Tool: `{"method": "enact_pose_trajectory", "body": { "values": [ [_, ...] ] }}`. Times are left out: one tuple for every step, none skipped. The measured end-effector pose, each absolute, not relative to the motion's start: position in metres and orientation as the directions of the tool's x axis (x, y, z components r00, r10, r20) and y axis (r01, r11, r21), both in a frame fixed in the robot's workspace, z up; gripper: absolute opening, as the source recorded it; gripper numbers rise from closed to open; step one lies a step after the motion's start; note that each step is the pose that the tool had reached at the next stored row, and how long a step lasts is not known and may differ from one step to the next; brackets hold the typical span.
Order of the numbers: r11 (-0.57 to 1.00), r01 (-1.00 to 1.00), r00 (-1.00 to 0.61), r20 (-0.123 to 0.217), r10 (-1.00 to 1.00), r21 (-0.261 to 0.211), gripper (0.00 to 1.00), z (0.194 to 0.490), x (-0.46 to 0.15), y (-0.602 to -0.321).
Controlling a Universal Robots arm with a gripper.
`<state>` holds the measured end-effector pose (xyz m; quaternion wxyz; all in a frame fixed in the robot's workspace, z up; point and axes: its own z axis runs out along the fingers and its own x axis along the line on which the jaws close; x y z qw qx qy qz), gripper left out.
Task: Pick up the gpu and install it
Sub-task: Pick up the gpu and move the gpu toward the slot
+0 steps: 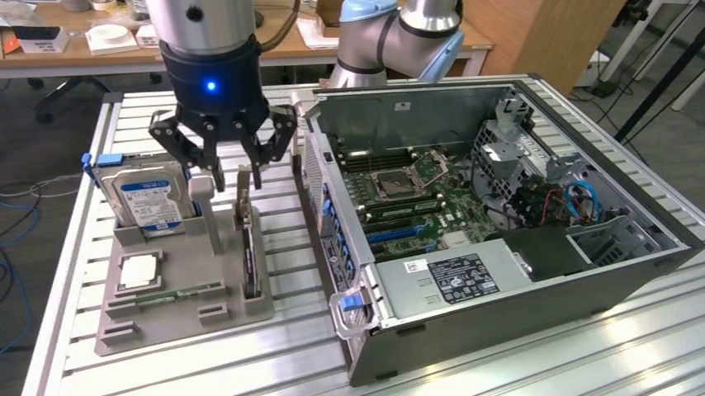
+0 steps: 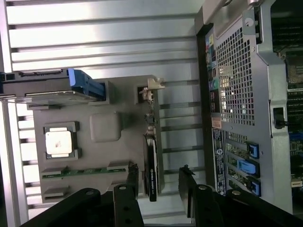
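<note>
Gpu (image 2: 150,175) sits edge-on in gray holder (image 2: 106,101), lower part hidden in slot. Tool (image 1: 229,180) vertical just above, jaws apart.

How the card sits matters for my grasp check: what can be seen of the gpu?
The gpu is a thin black card with a pale metal bracket at one end. It stands on edge in a slot of the grey holder, beside the open computer case. The open fingers hang to either side of it, not touching it.
</note>
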<state>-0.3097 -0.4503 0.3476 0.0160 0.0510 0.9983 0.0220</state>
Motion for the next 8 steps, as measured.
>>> {"method": "enact_pose_trajectory", "body": {
  "values": [
    [0.994,0.101,-0.994,-0.030,0.103,0.046,0.47,0.346,-0.310,-0.451],
    [0.994,0.101,-0.994,-0.030,0.103,0.046,0.47,0.344,-0.310,-0.452],
    [0.994,0.101,-0.994,-0.030,0.103,0.046,0.47,0.342,-0.310,-0.452],
    [0.994,0.101,-0.994,-0.030,0.103,0.046,0.47,0.340,-0.310,-0.453],
    [0.994,0.101,-0.994,-0.030,0.103,0.046,0.47,0.338,-0.310,-0.454],
    [0.994,0.102,-0.994,-0.030,0.103,0.046,0.47,0.337,-0.310,-0.455],
    [0.994,0.102,-0.994,-0.030,0.103,0.046,0.47,0.335,-0.310,-0.456],
    [0.994,0.102,-0.994,-0.030,0.103,0.046,0.47,0.333,-0.310,-0.457]
  ]
}}
